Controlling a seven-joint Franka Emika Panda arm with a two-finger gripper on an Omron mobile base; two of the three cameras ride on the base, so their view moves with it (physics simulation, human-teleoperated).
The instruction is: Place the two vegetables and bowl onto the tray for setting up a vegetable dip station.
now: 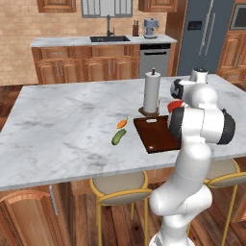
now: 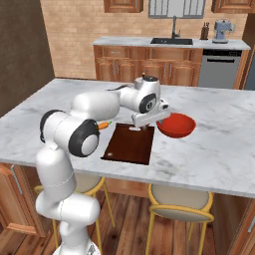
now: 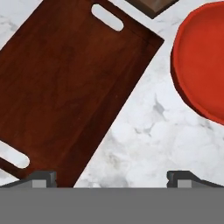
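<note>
Two vegetables, the carrot (image 1: 122, 123) and the cucumber (image 1: 118, 137), lie on the island counter (image 1: 67, 120) left of the tray (image 3: 65, 87). The gripper (image 3: 111, 177) hangs spread and empty between tray and red bowl (image 2: 175, 124). No writing is legible.

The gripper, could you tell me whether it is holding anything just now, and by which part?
Nothing is held. The gripper is open above bare counter between the tray and the red bowl, its fingertips wide apart with nothing between them.
</note>
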